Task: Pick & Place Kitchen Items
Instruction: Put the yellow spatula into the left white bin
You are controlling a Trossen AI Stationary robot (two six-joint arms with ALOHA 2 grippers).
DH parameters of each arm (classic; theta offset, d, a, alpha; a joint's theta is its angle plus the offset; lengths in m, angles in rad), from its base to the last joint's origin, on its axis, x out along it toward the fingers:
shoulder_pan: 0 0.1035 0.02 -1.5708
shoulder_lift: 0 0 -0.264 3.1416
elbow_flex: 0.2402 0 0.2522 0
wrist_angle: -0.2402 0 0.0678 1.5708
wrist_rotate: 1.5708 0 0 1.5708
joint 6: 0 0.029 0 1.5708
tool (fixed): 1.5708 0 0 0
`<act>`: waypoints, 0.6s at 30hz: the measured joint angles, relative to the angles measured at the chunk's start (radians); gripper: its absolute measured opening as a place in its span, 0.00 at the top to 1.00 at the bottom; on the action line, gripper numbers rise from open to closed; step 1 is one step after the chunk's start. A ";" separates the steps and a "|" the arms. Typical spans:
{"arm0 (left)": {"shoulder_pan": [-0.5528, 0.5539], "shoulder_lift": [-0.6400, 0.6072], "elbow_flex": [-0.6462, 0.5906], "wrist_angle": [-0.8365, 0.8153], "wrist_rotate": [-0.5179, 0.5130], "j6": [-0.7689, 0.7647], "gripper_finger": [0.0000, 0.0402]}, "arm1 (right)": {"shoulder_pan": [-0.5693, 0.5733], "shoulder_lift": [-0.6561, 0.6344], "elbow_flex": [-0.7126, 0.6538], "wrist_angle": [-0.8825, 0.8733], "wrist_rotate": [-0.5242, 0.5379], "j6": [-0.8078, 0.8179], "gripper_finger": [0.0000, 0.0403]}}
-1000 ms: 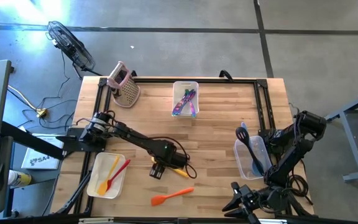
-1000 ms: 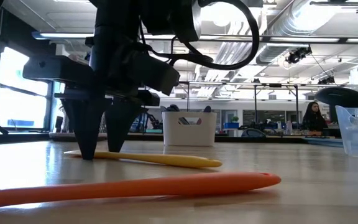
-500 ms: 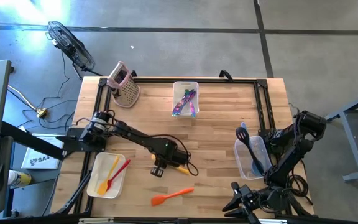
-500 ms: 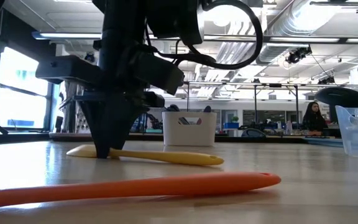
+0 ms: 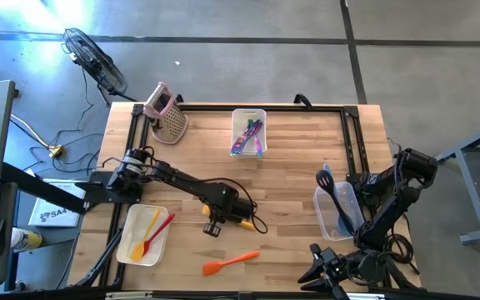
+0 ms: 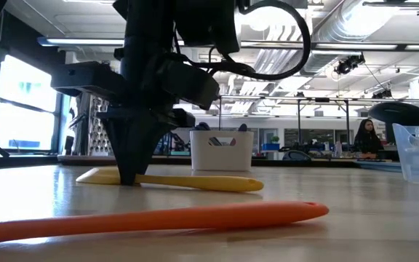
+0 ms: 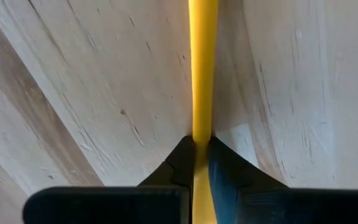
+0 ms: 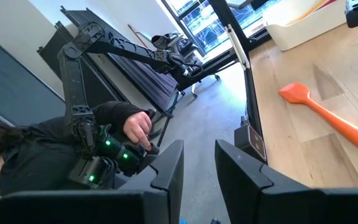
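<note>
Three bins sit on the table: one white bin at lower left, one white bin at upper centre, one clear bin at right. One pink grater stands at upper left.

Loose utensils number two: one yellow utensil at centre and one orange spatula below it. The lower-left bin holds two, one yellow and one red. The count in the other two bins cannot be told.

There are two arms, one per side.
</note>
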 joint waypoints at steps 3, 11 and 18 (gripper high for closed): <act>0.001 0.000 0.000 -0.008 0.004 -0.021 0.96 | 0.000 0.000 0.000 0.000 0.000 0.000 0.79; -0.004 0.000 0.000 -0.013 -0.064 -0.068 0.97 | 0.000 0.000 0.000 -0.007 0.000 0.000 0.79; -0.048 -0.007 0.026 -0.052 -0.184 -0.128 0.97 | 0.000 0.000 0.000 -0.040 0.000 0.001 0.79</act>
